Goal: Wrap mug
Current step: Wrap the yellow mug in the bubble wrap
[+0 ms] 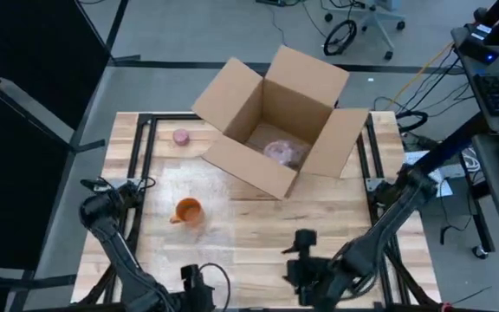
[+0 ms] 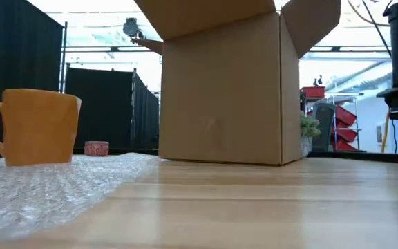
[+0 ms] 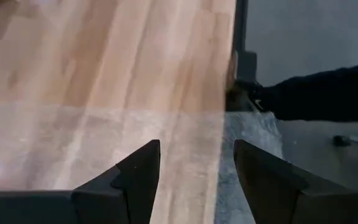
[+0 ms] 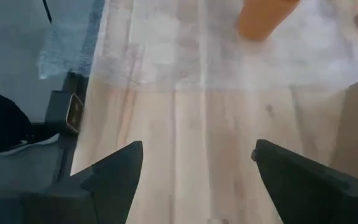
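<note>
An orange mug (image 1: 187, 211) stands upright on a sheet of clear bubble wrap (image 1: 213, 186) spread flat on the left half of the wooden table. In the low view the mug (image 2: 39, 127) shows with its handle toward the picture's left, on the wrap (image 2: 47, 190). My left gripper (image 1: 191, 277) waits open at the near edge, below the mug. My right gripper (image 1: 302, 243) is open near the near edge, right of the mug; its wrist view shows the mug (image 4: 263, 18) well ahead of its open fingers (image 4: 114, 171). Neither gripper touches anything.
An open cardboard box (image 1: 280, 121) stands at the table's far middle, with a wrapped pinkish bundle (image 1: 284, 152) inside. A small pink round object (image 1: 181, 136) sits at the far left. Bare wood (image 1: 319, 217) lies between the box and my right gripper.
</note>
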`<action>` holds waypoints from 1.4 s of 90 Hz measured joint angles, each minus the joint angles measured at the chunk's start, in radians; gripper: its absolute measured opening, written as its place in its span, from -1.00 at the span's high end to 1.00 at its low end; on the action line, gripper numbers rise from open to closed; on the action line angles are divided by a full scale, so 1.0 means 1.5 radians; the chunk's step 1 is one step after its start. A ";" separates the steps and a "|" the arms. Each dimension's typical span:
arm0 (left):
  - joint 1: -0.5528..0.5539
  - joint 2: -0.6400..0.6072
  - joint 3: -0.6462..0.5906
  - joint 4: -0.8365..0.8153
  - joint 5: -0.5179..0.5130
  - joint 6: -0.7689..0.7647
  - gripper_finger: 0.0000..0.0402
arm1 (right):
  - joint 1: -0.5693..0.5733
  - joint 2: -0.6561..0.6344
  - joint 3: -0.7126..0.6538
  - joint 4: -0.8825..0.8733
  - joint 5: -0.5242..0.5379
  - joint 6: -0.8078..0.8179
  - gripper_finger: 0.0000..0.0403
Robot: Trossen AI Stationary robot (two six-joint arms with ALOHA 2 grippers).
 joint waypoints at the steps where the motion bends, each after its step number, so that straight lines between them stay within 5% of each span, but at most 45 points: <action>1: 0.000 0.003 0.000 0.003 0.003 -0.003 0.04 | 0.000 0.005 0.000 0.006 0.000 0.000 -0.46; 45: 0.010 0.073 0.000 0.139 0.080 -0.071 0.04 | 0.017 0.143 0.000 0.258 0.000 0.029 -0.46; 60: 0.008 0.096 0.000 0.241 0.117 -0.085 0.04 | 0.036 0.151 0.000 0.267 0.000 0.049 -0.46; 126: -0.012 0.183 -0.001 0.222 0.118 0.016 0.04 | 0.045 0.206 0.000 0.257 0.038 0.030 -0.46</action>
